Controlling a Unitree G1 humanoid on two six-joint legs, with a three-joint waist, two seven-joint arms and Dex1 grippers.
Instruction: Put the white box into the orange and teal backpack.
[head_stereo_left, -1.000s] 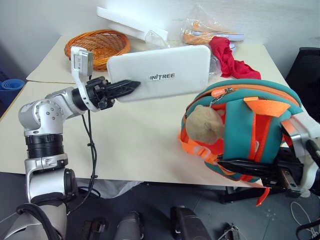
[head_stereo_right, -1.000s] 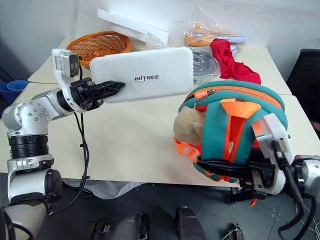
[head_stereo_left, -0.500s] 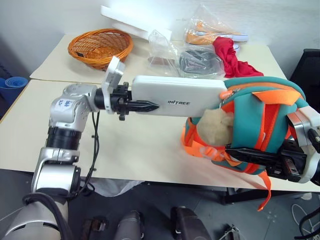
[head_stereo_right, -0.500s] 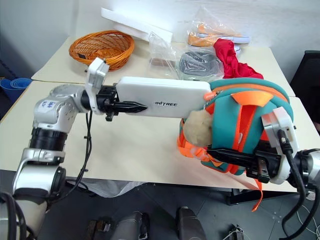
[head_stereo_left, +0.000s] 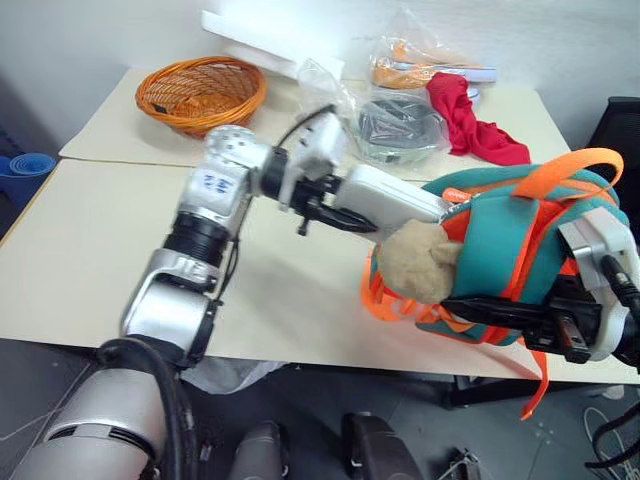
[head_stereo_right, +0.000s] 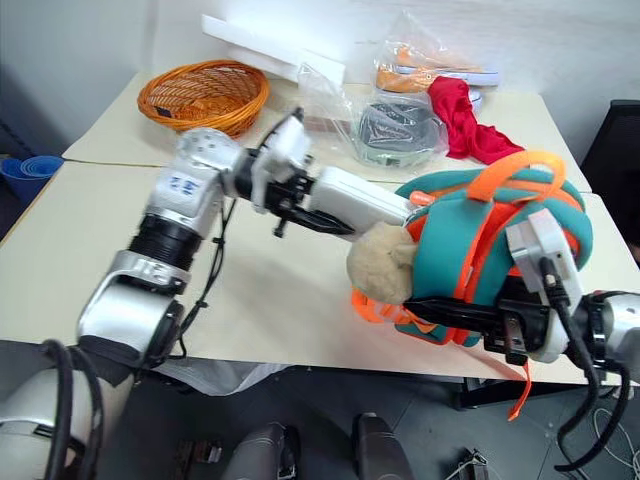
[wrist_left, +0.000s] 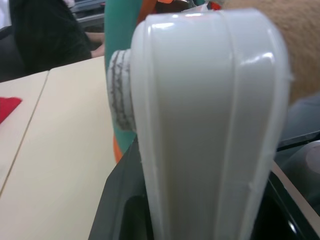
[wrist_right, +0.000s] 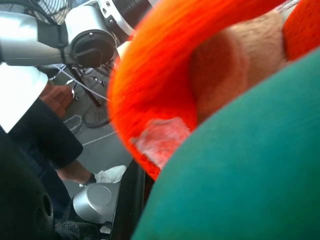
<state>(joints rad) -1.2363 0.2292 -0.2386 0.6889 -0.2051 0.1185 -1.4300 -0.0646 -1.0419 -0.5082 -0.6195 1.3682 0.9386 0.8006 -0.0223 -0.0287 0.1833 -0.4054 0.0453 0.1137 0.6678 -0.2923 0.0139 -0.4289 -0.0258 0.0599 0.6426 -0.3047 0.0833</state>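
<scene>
Box (head_stereo_left: 385, 198) is clamped at its near end in the left hand (head_stereo_left: 318, 208), far end entering the top opening of the backpack (head_stereo_left: 500, 250). Right hand (head_stereo_left: 520, 320) is closed on the backpack's lower edge, holding it over the worktop (head_stereo_left: 90, 260) edge. Plush toy (head_stereo_left: 418, 262) hangs on the backpack just below the box.

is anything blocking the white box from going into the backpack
Nothing visible does. The white box, held by the left gripper, already has its far end at the orange and teal backpack, just above the plush toy.
</scene>
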